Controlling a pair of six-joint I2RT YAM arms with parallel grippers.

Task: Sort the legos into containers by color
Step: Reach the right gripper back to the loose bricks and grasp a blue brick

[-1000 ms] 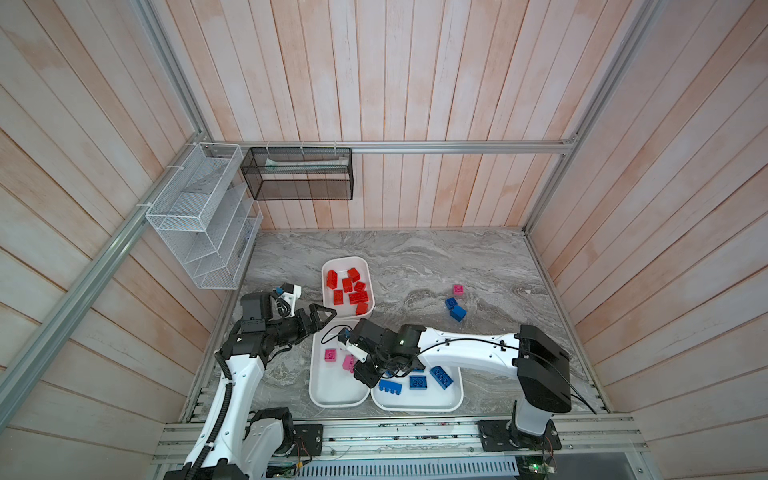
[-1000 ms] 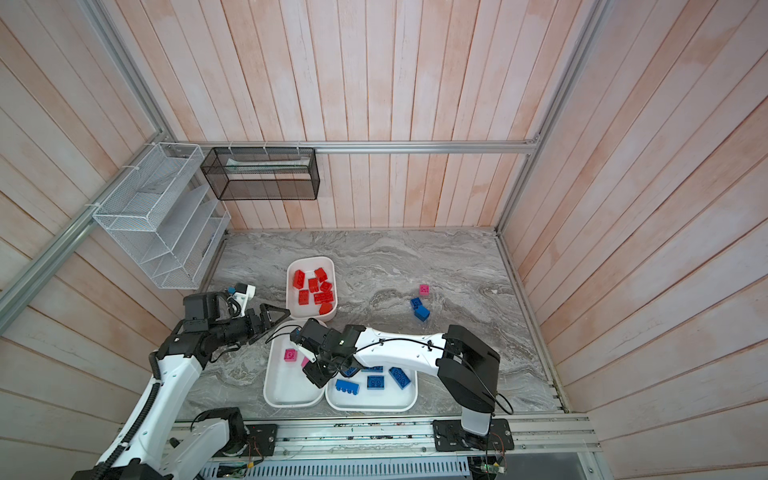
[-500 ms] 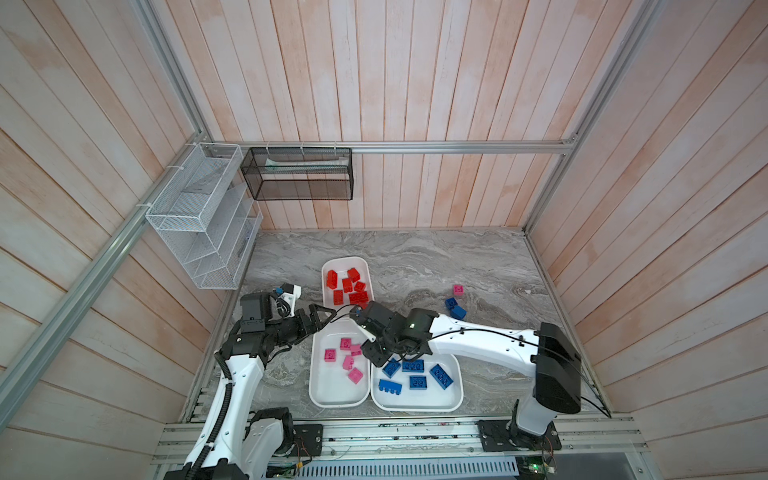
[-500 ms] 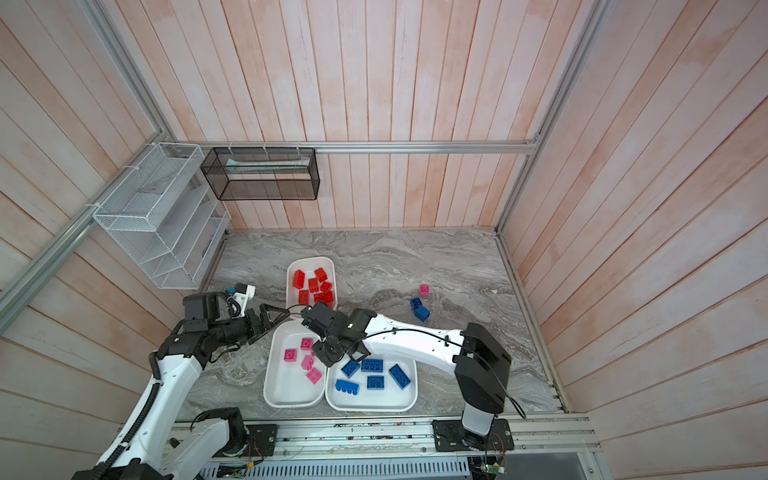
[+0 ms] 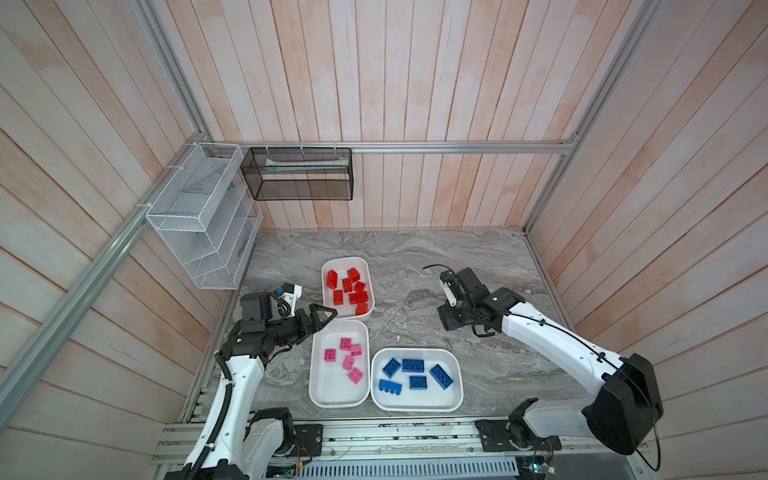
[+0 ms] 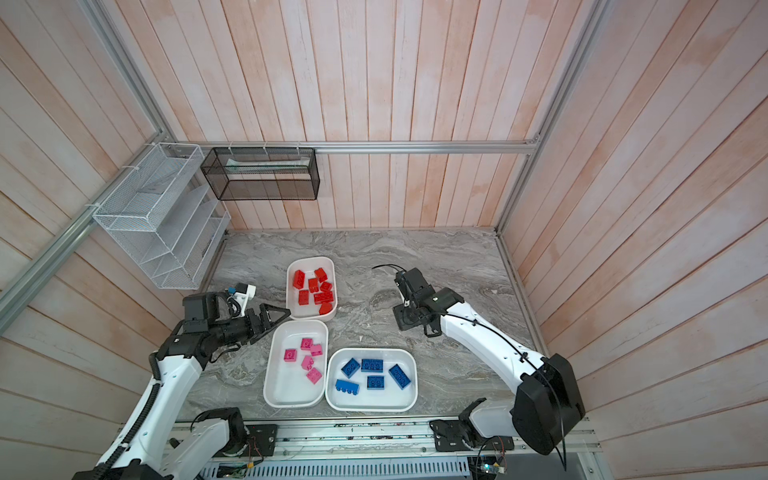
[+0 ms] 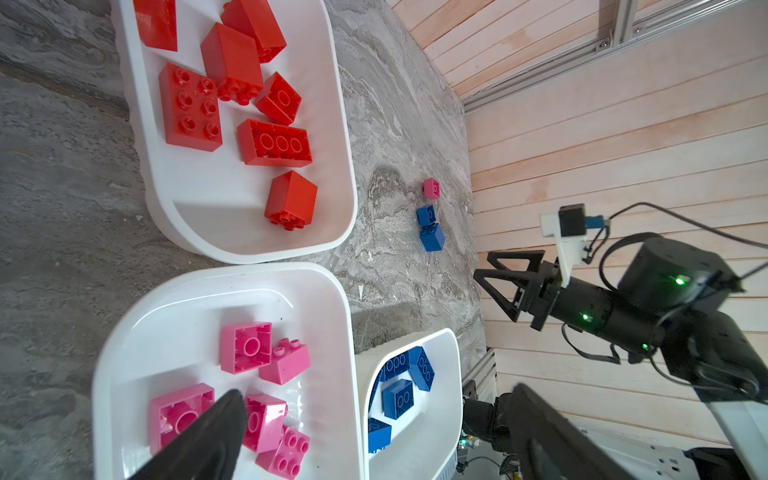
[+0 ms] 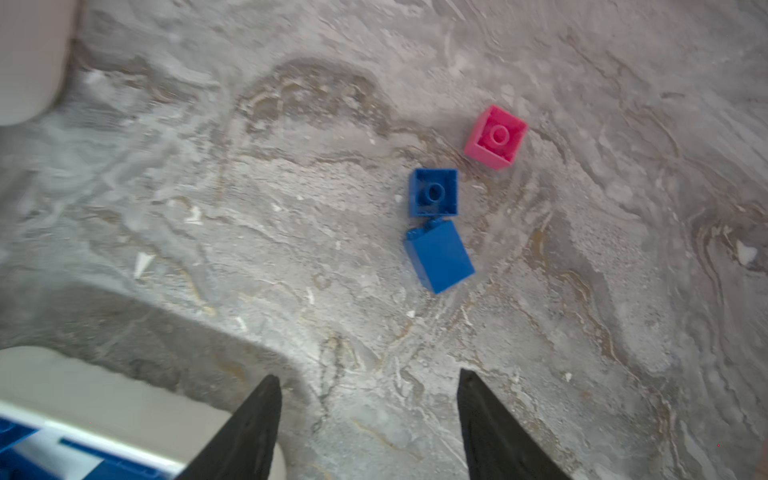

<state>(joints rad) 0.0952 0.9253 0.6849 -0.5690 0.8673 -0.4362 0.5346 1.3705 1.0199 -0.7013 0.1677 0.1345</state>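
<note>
Near the table's front edge, your pink and blue plastic bricks sit sorted in white tubs. Your empty right pincer hangs parted short of three loose bricks mid-table: descend, straddle one blue. Left pincer idles spread.

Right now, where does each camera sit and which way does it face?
Top views: high overhead, looking down on three tubs and both arms.
Left wrist: on the left arm, facing across the red tub and pink tub; own fingertips and the right gripper show.
Right wrist: looking down at the marble table; own open fingertips show.
Shared by both wrist views: loose pink lego and two blue legos.
</note>
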